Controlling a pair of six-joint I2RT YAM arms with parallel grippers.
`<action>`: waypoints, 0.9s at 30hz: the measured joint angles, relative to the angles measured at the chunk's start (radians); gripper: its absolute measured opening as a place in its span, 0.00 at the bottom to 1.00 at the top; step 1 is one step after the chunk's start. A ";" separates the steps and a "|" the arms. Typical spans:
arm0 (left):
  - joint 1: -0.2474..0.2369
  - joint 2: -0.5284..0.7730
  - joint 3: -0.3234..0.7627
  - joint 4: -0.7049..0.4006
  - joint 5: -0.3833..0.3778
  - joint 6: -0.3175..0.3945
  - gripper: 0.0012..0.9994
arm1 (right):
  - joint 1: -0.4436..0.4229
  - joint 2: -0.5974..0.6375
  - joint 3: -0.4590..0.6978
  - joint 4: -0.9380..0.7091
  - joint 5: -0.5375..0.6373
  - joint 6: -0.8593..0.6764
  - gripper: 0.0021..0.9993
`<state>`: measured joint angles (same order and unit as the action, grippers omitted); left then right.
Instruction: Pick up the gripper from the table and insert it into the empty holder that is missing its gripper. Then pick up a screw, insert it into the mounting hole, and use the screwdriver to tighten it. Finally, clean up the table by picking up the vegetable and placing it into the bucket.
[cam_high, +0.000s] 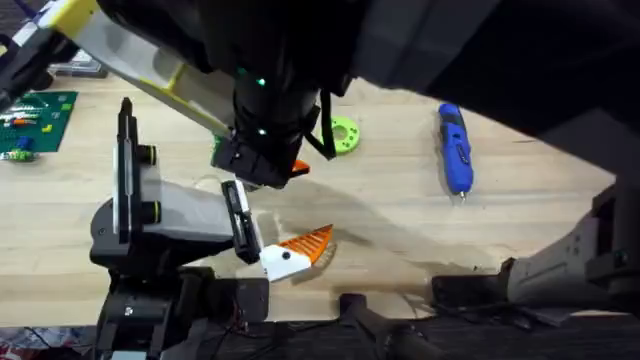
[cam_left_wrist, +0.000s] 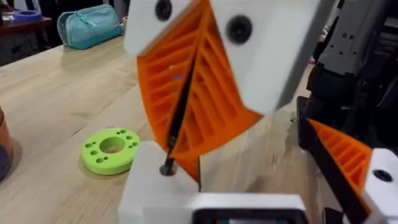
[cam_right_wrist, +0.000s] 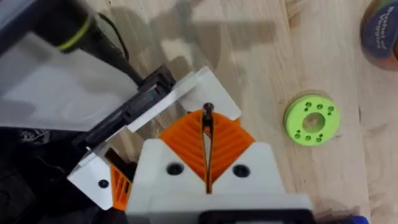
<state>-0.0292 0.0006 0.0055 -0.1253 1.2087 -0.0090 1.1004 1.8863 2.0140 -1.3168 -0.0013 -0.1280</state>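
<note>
Right pincer (cam_right_wrist: 207, 121): it is clenched, with the orange ribbed pads pressed together on a thin dark screw (cam_right_wrist: 207, 112). The screw's tip is seen just past the pad ends, above a white part beside the holder.
Left pincer (cam_left_wrist: 211, 208): it is released.
Gripper (cam_high: 300, 248): the orange ribbed finger on its white base is found at the end of the holder's black bracket and touches it. It is placed low over the table, toward the near edge.
Holder (cam_high: 170, 215): the pale grey rounded body is carried on a black stand at the left side of the table. A tall thin black bar is seen upright beside it.
Screwdriver (cam_high: 455, 150): the blue tool is laid flat on the table, at the right, well apart from the holder. Its metal tip is turned toward the near edge.
Green disc (cam_high: 345, 133): it is laid flat on the table, between the holder and the screwdriver.
Bucket (cam_right_wrist: 380, 31): only a part is seen in the right wrist view, near the green disc.
Table (cam_high: 400, 220): light wood with visible grain.
</note>
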 joint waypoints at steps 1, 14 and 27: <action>0.000 0.000 0.000 0.000 0.000 0.000 0.99 | 0.000 -0.001 0.000 0.000 0.000 0.000 0.01; 0.000 0.000 0.000 0.000 0.000 0.000 0.99 | 0.000 -0.030 0.000 -0.019 0.000 0.000 0.01; 0.000 0.000 0.000 0.000 0.000 0.000 0.99 | 0.004 -0.030 0.000 -0.013 0.000 0.000 0.01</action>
<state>-0.0292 0.0006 0.0055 -0.1253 1.2087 -0.0086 1.1042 1.8561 2.0140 -1.3303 -0.0013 -0.1280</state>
